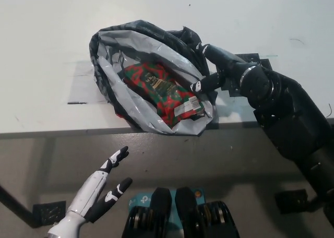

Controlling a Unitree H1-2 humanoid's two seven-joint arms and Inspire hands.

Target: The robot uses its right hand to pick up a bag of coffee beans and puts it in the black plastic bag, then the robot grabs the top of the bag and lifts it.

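Observation:
The black plastic bag lies open on the white table, showing its grey lining. Inside it rests the red and green bag of coffee beans, lying flat with a barcode label at its right end. My black right hand is at the bag's right rim, open. Its fingers reach over the crumpled black edge while the thumb points in below, so the rim sits between them without being clamped. My white left hand hangs open below the table edge at the lower left.
The plastic bag's lower rim overhangs the table's front edge. Black tape marks lie on the table left of the bag, and another shows behind my right wrist. The floor lies below.

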